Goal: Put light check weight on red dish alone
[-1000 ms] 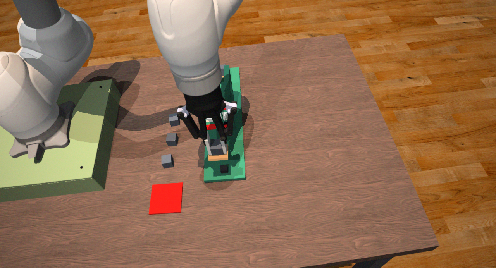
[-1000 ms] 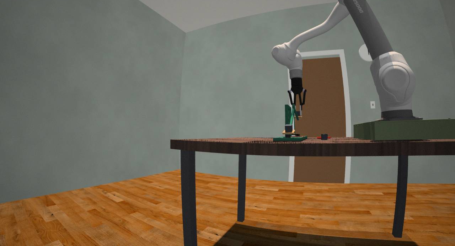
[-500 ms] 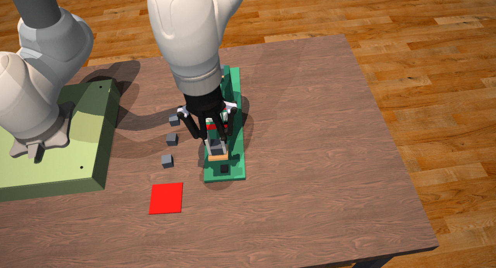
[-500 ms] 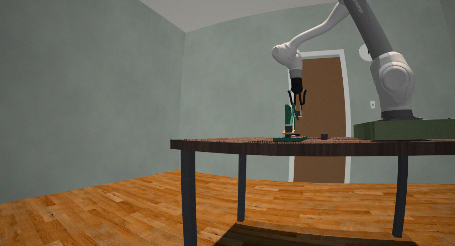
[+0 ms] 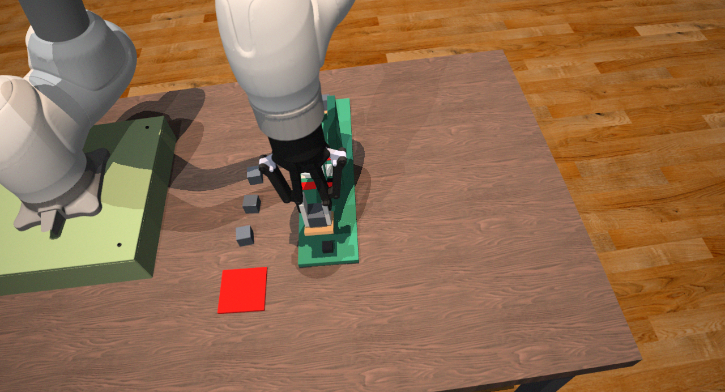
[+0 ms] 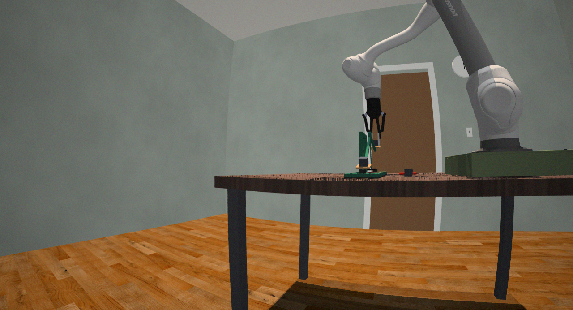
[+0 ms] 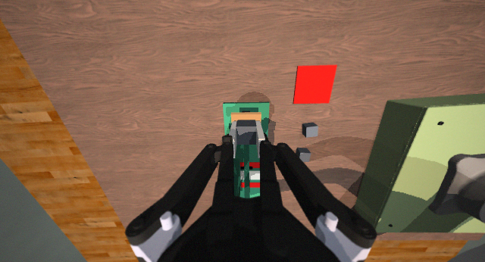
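My gripper is shut on a grey cube weight, which also shows between the fingers in the wrist view. It holds the weight right over the near tan pan of the green rocker balance. I cannot tell whether the weight touches the pan. In the side view this pan is up and the other pan is down with a dark weight on it. Three more grey weights lie in a row left of the balance. The flat red dish lies empty near the table's front.
The robot's green base block fills the table's left side. My arm hides the far end of the balance and part of its red and white scale.
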{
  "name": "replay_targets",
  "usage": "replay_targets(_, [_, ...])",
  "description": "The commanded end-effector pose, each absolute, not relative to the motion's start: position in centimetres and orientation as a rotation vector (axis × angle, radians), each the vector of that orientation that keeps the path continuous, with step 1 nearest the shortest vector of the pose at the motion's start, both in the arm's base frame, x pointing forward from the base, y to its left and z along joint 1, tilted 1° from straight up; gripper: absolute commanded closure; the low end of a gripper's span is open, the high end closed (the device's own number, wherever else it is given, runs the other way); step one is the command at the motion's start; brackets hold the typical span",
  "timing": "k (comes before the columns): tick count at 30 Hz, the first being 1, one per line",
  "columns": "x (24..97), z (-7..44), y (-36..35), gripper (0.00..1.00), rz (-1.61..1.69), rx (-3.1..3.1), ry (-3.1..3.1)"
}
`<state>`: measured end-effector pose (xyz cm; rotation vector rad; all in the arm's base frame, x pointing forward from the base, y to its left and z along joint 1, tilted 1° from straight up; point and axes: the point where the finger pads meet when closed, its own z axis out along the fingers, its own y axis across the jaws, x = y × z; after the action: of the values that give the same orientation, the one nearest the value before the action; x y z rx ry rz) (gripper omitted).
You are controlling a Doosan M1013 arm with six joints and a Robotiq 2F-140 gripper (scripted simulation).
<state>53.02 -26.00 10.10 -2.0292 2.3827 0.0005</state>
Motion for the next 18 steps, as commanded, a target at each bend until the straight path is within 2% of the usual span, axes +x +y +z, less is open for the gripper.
replay_targets(1, [53.02, 10.09, -26.00, 0.76, 0.001, -2.029, 2.383])
replay_targets(18, [53.03, 9.75, -26.00, 0.76, 0.001, -2.029, 2.383])
